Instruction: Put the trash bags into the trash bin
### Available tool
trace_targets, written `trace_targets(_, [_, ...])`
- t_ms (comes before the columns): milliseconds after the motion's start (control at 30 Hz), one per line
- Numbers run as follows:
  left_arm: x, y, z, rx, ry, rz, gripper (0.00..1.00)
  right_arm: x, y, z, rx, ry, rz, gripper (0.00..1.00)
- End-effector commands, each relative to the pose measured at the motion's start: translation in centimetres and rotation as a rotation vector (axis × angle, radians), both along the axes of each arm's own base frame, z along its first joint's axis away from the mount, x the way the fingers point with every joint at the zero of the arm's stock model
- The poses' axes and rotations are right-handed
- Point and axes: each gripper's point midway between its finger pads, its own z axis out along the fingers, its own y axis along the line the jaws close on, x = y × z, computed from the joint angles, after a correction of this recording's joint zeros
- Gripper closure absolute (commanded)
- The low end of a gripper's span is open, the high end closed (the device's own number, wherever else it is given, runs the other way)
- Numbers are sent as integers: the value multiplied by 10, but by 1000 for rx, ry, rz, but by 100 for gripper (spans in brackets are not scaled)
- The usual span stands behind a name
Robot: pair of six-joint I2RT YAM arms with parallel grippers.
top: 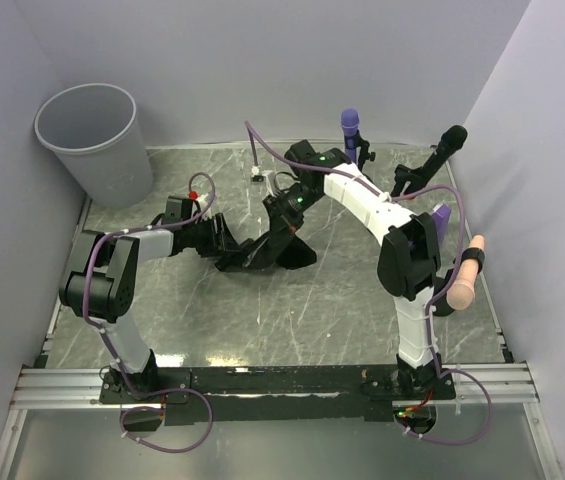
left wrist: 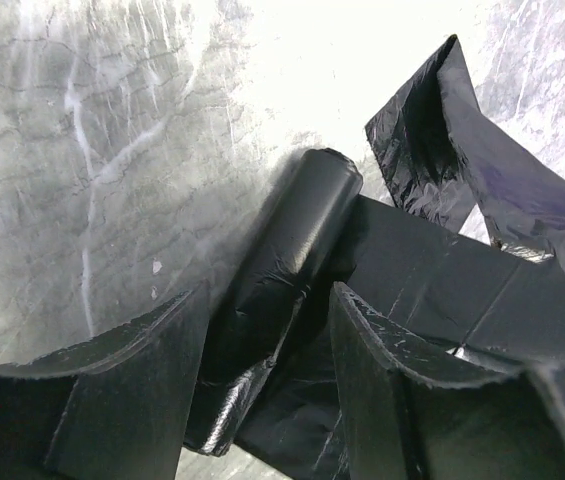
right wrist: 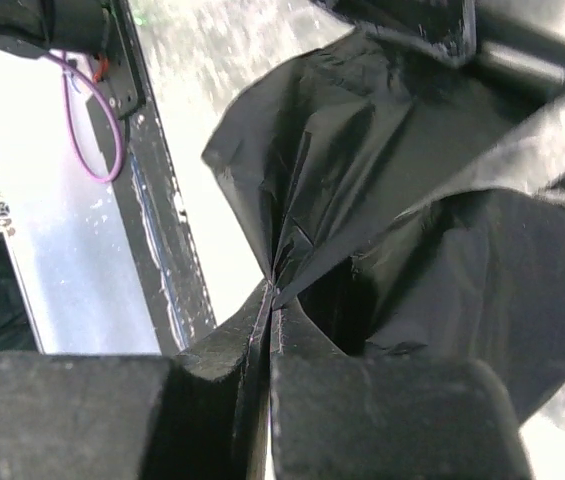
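Trash bin stands upright at far-left corner of table, well apart from both arms. Trash bags, black plastic, lie mid-table btwn the two arms, part rolled, part pulled loose & crumpled. Left jaws stand apart, one finger each side of the tight roll. Roll lies on the table w/ rounded end pointing away from wrist cam; can't tell if the fingers touch it. A flat creased strip runs off the roll to the right, w/ a loose bag folded up beyond it. Right jaws are closed, pinching a gather of the trash bags' film at the tips; plastic fans out from the pinch. Left arm comes in from the left, right arm from far right.
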Motion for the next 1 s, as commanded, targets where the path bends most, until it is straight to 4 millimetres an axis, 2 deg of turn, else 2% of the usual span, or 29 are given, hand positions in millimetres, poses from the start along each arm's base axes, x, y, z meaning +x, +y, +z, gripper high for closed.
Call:
trace_targets(0, [-36,19,-56,133,184,27,42,-10,-24,16,-31,-8,-13,100])
trace_targets(200, [-42,14,-60,178,193,14,40,-22,-40,28,-50,-32,-16,100])
trace_targets(233, [-44,13,-61,189,194,12,38,-24,-42,29,-57,-29,-15,100])
trace_targets(267, [-44,12,-59,188,184,9,30,-27,-44,31,-59,-27,-9,100])
trace_targets(300, [-45,9,-57,190,170,-3,27,-29,-48,34,-60,-27,-5,100])
trace_targets(367, [-48,6,-58,211,165,-15,26,-34,-53,37,-71,-26,21,100])
trace_targets(500, [-54,-5,-63,266,168,-50,28,-44,-67,27,-117,15,53,100])
trace_targets(667, [-65,-7,-78,324,216,-58,33,-50,-78,17,-125,79,15,100])
trace_targets(800, [-70,-8,-89,361,257,-69,37,-59,-93,-3,-204,137,14,100])
trace_targets(967, [-73,-7,-99,380,301,-74,42,-70,-105,-17,-237,205,-3,100])
